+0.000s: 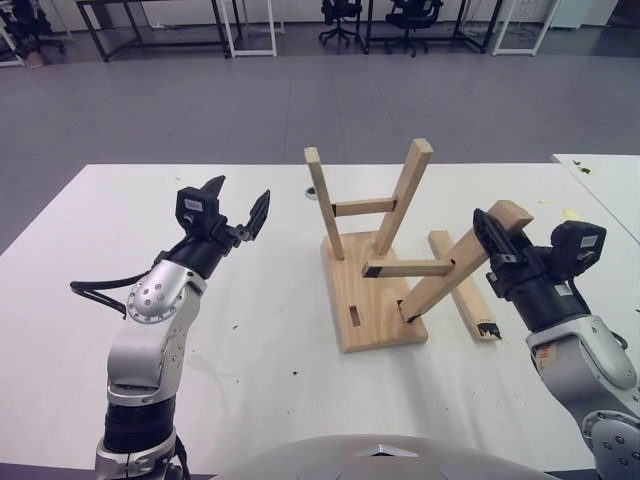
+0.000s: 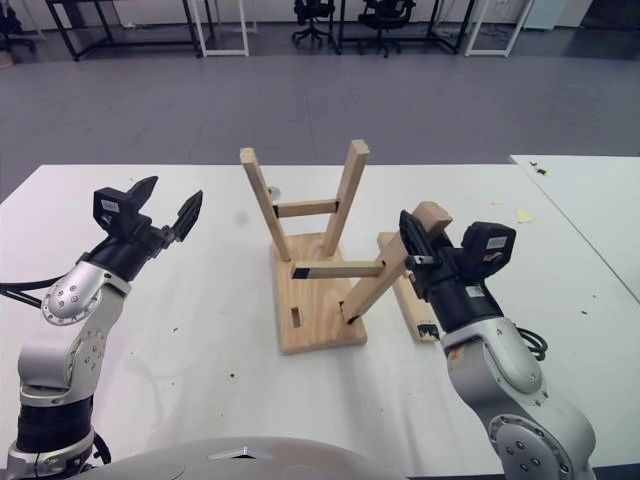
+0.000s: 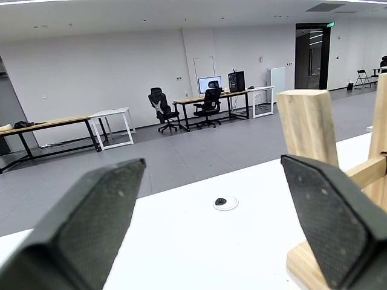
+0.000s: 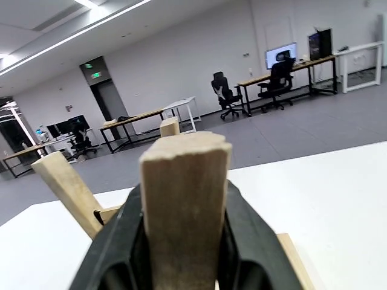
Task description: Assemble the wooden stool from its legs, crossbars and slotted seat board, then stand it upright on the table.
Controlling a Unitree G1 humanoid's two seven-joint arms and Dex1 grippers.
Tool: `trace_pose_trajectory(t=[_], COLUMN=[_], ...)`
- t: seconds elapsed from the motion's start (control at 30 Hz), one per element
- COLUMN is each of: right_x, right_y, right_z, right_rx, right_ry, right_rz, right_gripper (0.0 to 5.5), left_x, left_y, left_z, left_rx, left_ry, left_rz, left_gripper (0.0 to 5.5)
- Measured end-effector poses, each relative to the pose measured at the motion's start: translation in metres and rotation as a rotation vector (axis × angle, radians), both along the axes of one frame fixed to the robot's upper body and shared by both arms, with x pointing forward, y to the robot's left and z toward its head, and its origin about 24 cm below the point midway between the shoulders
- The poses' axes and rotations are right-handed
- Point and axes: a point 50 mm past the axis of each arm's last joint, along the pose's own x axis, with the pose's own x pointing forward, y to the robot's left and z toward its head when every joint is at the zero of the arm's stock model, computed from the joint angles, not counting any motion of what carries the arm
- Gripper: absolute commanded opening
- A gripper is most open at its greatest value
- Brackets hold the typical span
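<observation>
A big white table [image 1: 250,340] is near. Another white table [image 1: 605,185] sits to the right. Past them the floor [image 1: 200,100] is grey. Far away stand desks [image 3: 51,123] and black chairs on wheels [image 3: 160,106]. The walls [image 3: 91,66] are white. Long lights [image 4: 89,3] shine on the ceiling. There is a dark doorway [image 3: 311,54] in one wall.

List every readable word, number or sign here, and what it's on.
Nothing reads clearly.
The white sticker on the left gripper: too small to read.
The green sign above the doorway: too blurred to read.
</observation>
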Motion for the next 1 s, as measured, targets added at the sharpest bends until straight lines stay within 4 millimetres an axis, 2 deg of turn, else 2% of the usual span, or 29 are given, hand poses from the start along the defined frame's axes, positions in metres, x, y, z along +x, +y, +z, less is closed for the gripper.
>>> trace_pose_trajectory(t=[0.17,0.33,0.43,0.7,0.87,1.0], right_x=[0.003,0.013,0.015,0.010,0.004,0.003], right_y=[0.002,-0.019,-0.021,-0.009,0.015,0.020], right_z=[-0.004,-0.009,-0.008,-0.011,-0.007,-0.007], right_rx=[0.032,0.163,0.183,0.115,-0.071,-0.114], right_ry=[-0.044,-0.022,-0.020,-0.044,-0.101,-0.116], right_rz=[-0.007,-0.069,-0.060,-0.038,-0.003,0.009], right_gripper=[1.04,1.04,1.04,1.04,1.05,1.06], left_x=[0.000,0.000,0.000,0.002,0.002,0.002], left_y=[-0.003,-0.004,-0.004,-0.005,-0.007,-0.009], left_z=[0.000,-0.001,-0.001,-0.004,-0.005,-0.006], left_rx=[-0.009,-0.013,-0.016,-0.023,-0.025,-0.018], left_ry=[-0.008,-0.011,-0.014,-0.005,-0.004,-0.003], left_rz=[-0.010,-0.012,-0.013,-0.013,-0.016,-0.017], left_gripper=[4.12,4.12,4.12,4.12,4.12,4.12])
